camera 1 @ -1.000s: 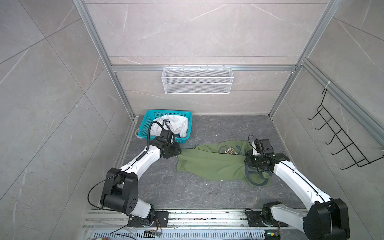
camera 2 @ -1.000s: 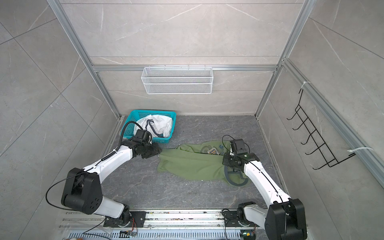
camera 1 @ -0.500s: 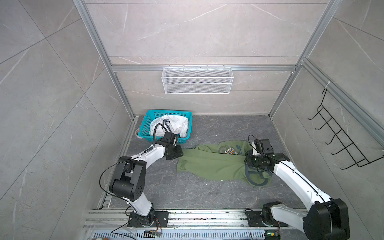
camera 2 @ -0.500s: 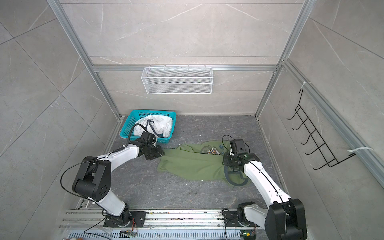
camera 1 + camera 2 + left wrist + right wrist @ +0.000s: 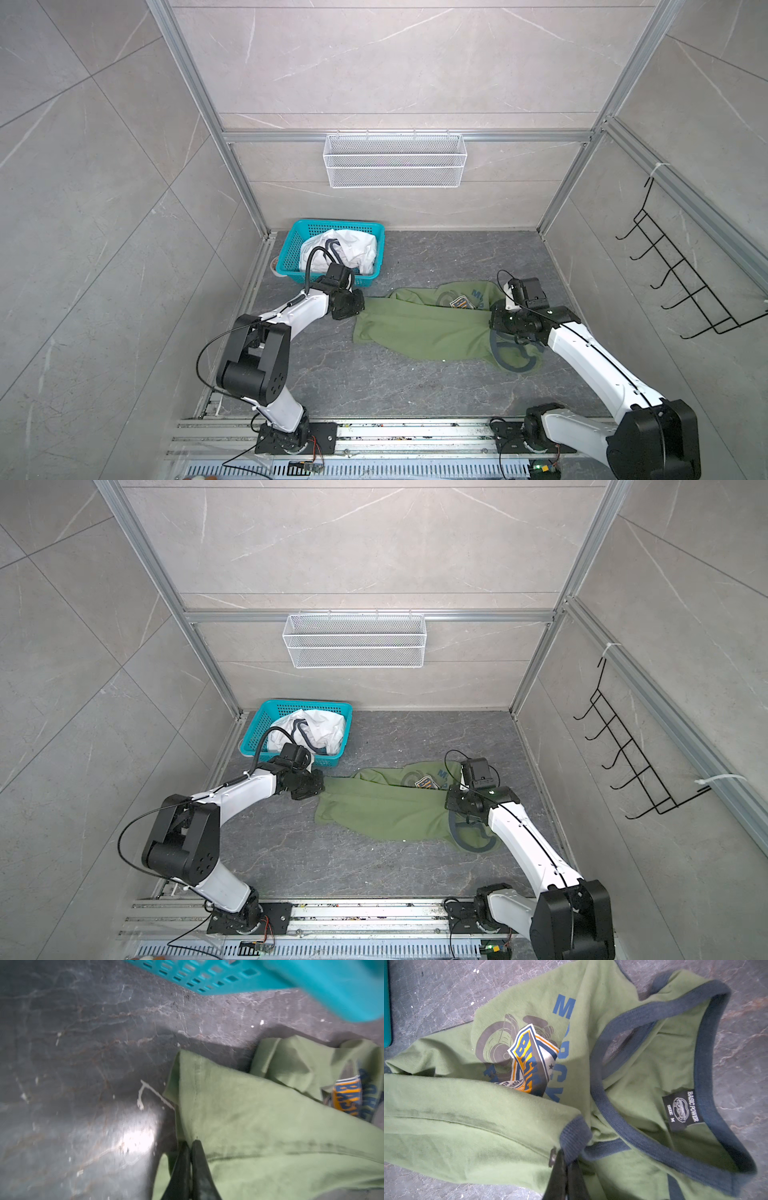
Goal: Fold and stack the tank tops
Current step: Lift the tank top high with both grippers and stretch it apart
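Left hand [image 5: 190,1144] is clamped on the green tank top [image 5: 419,332] hem, right hand [image 5: 566,1159] on its grey trim [image 5: 575,1132]; floppy stuff, so I'd grab corners.

L wrist cam blurry; teal basket [image 5: 311,991] cut off at edge. Chest graphic [image 5: 527,1057] partly hidden under fold of olive tank top [image 5: 467,1122].

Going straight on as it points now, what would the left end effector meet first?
The olive tank top; the left end effector is shut on its edge, floor probably just beneath.
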You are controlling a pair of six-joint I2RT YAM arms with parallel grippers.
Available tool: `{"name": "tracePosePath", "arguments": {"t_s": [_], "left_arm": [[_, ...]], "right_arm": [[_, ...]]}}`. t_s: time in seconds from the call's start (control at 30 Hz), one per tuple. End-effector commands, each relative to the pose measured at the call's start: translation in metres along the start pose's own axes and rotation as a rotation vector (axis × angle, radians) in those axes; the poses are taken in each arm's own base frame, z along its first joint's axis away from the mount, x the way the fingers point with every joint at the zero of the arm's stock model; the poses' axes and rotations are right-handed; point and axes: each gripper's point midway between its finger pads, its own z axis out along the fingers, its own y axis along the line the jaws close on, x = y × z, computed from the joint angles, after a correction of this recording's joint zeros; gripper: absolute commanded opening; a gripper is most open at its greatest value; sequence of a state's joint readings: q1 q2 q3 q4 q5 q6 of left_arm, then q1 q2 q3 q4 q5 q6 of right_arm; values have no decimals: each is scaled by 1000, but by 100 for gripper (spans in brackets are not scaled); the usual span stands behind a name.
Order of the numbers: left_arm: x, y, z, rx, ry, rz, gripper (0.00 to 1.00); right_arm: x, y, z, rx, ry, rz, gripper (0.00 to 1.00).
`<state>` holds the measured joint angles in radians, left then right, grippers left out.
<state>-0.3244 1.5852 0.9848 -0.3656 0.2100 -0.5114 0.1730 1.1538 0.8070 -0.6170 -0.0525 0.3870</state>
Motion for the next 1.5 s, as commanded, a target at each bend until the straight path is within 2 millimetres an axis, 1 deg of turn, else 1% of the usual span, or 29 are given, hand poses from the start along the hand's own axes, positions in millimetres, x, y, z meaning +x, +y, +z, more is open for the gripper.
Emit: {"name": "tracePosePath", "arguments": {"t_s": [0.0,0.07,0.17,0.23,0.33,0.37,0.43,0.47,0.57,0.63,0.73,0.8,0.9,0.93,1.0,1.07,1.1,1.17,1.2,1.27,1.33,1.37,1.43,1.47], "left_arm": [[-10,-11,-43,34,-110,14,0],[-11,-16,-68,52,-174,23,0],[-12,-25,-116,87,-289,41,0],[-12,-30,-152,108,-376,51,0],[-9,-39,-212,147,-506,73,0],[-7,-41,-229,157,-541,83,0],[-3,-48,-269,185,-622,107,0],[-1,-51,-286,202,-656,117,0],[10,-61,-345,267,-785,161,0],[21,-68,-385,317,-873,192,0],[40,-79,-435,391,-954,245,0],[52,-85,-464,436,-1000,273,0],[68,-90,-507,479,-1075,306,0],[73,-91,-519,493,-1095,315,0],[78,-90,-537,489,-1133,318,0],[75,-86,-544,455,-1155,305,0],[69,-84,-542,432,-1160,290,0],[52,-79,-528,362,-1134,255,0],[40,-76,-515,315,-1107,234,0],[14,-69,-479,220,-1037,193,0],[-14,-55,-429,98,-941,132,0],[-23,-49,-405,47,-895,116,0],[-42,-29,-348,-87,-795,72,0],[-49,-20,-325,-141,-759,58,0]], "right_arm": [[-10,6,-22,-16,-37,-25,0],[-13,9,-36,-27,-54,-30,0],[-17,15,-60,-56,-83,-41,0],[-18,20,-78,-81,-101,-51,0],[-23,30,-114,-134,-142,-75,0],[-24,35,-125,-157,-156,-87,0],[-29,47,-157,-223,-210,-114,0],[-30,52,-172,-253,-236,-126,0],[-33,65,-224,-335,-317,-157,0],[-33,73,-260,-377,-358,-180,0],[-31,85,-309,-458,-427,-229,0],[-26,93,-347,-517,-485,-273,0],[-18,100,-395,-579,-548,-312,0],[-16,103,-408,-597,-565,-320,0],[-13,107,-426,-635,-589,-325,0],[-14,110,-433,-662,-601,-323,0],[-17,111,-431,-662,-598,-317,0],[-28,108,-416,-624,-589,-289,0],[-35,107,-403,-599,-576,-274,0],[-48,104,-372,-547,-535,-248,0],[-60,102,-329,-501,-467,-219,0],[-64,104,-310,-499,-437,-210,0],[-69,106,-257,-493,-342,-183,0],[-70,107,-234,-490,-304,-169,0]]}}
